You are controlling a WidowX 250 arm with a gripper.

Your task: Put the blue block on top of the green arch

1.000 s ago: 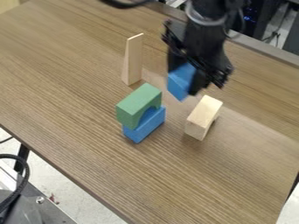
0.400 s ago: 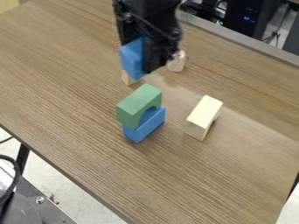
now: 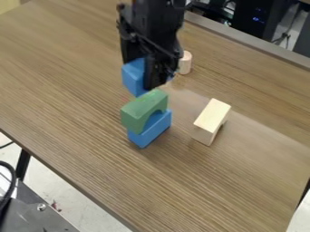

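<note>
My gripper (image 3: 148, 79) hangs over the upper middle of the table, shut on a blue block (image 3: 133, 78). That block is held above and slightly behind the green arch (image 3: 142, 110), whose back edge lies close to the block's lower end; whether they touch I cannot tell. The arch rests on another blue block (image 3: 149, 130) that lies on the table. Part of the held block is hidden behind the fingers.
A pale wooden block (image 3: 211, 121) stands right of the stack on the wooden table (image 3: 230, 181). A pale cylinder (image 3: 185, 63) stands just right of the gripper. The table's far edge runs behind them.
With the blue block in it, my gripper has moved left, then lower toward the green arch. The cylinder has come into view; the tall pale wedge is now hidden behind the gripper and block.
</note>
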